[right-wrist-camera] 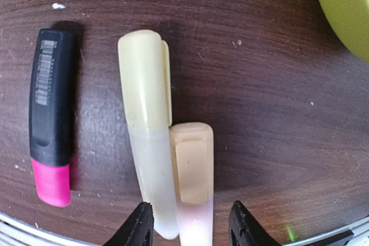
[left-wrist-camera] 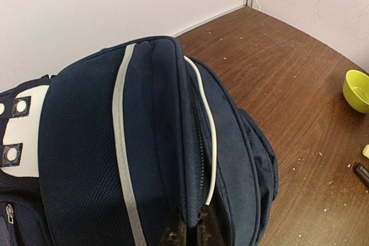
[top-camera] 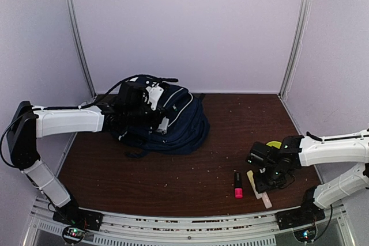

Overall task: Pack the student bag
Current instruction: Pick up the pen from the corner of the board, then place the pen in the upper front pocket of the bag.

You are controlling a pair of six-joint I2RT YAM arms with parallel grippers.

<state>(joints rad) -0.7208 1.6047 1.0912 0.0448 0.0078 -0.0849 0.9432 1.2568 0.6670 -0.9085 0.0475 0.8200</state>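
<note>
The bag lies on its side towards the far-left corner of the tabletop. The left jaws are closed on its fabric, pinching the flap edge beside the zip. Only a narrow dark slit of opening shows there, so the first risk is that thin, slack cloth slides out of that pinch. The mouth would then fall closed before anything reaches it.

Near the near-right corner the right jaws are open and low over the pens, straddling two at once. The yellow marker and the peach marker lie side by side and touching, and both run in between the jaws. Closing from here would likely catch both. Two smooth round barrels squeezed together tend to roll over each other, so one could squirt out, or the pair could be held crookedly and drop on the way. The yellow one sits close to one jaw, which might land on top of it rather than beside it.

The highlighter lies just beyond, apart from them, and a skidding marker could knock it towards the near edge. The bowl is close on the other side and could be nudged.

The pens and the bag are well apart, so a weak hold has a long carry in which to fail, and a tilted pen may snag on the slit.
</note>
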